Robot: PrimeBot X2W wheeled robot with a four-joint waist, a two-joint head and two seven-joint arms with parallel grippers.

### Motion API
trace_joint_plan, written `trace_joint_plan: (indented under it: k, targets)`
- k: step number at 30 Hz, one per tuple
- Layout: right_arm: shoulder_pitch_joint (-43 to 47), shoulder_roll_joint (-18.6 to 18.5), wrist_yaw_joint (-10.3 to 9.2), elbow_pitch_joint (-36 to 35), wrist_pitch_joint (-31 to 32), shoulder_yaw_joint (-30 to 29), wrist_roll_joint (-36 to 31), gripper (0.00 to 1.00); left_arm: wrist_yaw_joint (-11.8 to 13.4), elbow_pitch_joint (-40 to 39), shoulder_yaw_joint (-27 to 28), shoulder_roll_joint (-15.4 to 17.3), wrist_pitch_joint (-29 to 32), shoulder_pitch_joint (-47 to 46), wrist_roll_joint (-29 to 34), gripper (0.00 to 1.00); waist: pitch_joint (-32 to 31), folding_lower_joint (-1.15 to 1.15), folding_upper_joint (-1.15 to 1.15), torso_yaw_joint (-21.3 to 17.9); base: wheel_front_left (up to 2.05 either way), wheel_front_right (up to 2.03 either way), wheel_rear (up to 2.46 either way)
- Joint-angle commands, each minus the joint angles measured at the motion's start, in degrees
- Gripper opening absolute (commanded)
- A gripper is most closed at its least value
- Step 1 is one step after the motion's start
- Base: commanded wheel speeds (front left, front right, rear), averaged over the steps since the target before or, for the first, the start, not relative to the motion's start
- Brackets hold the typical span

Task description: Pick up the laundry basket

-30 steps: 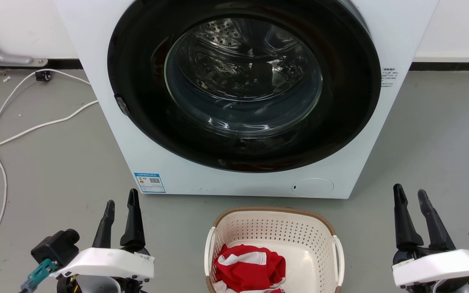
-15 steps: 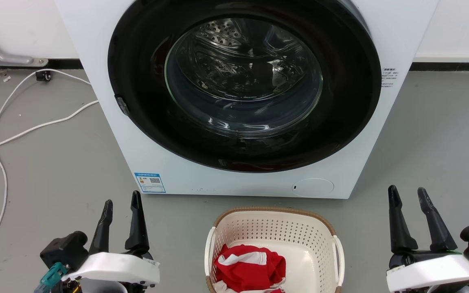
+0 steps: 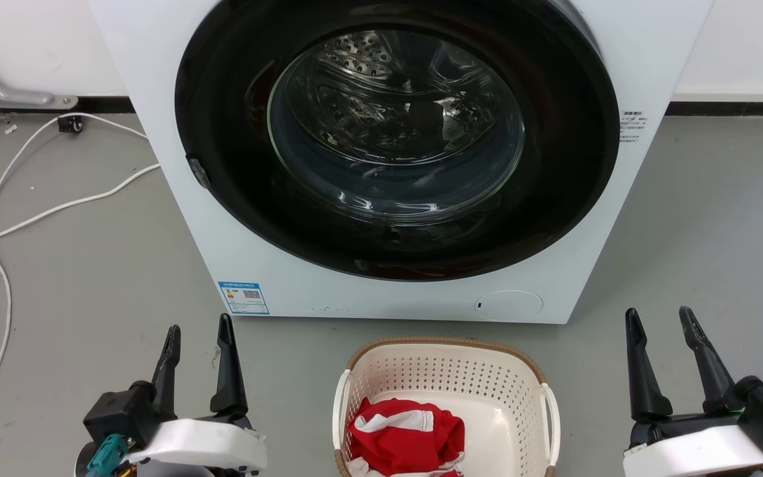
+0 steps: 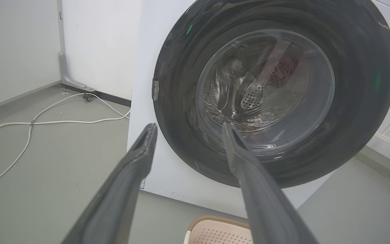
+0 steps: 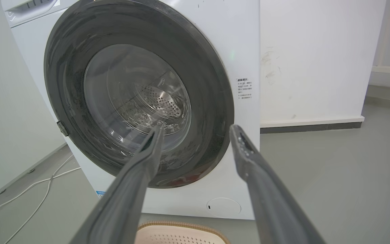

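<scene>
You faced the approach step: the laundry basket (image 3: 448, 372) sat on the floor (image 3: 90, 265) at 6 o'clock, left gripper (image 3: 199, 324) at its 9 and right gripper (image 3: 659, 311) at its 3, both fully open and empty, likely needing to swing inward toward its side handles (image 3: 553, 424).

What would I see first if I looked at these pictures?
The big white washing machine with its round dark glass door stands in the middle. On the grey floor just before it sits the cream perforated plastic laundry basket, holding a bright red-and-white cloth. The left gripper and right gripper flank the basket, both open.
</scene>
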Motion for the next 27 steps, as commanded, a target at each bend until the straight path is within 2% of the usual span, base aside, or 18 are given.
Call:
trace_joint_plan:
  k: [1,27]
  targets:
    - [0.5,-0.1,-0.02,-0.7,-0.6,0.0,-1.3,1.0,0.3,-0.6,-0.1,0.2,-0.6,0.2,1.3,1.0,0.0,0.0,0.0,0.0,0.0,0.0,0.0]
    - [2.3,-0.1,-0.02,-3.0,-3.3,0.4,-13.3,1.0,2.1,-1.7,-0.5,0.2,-3.3,1.7,12.1,1.0,0.3,-0.01,0.0,0.1,0.0,0.0,0.0]
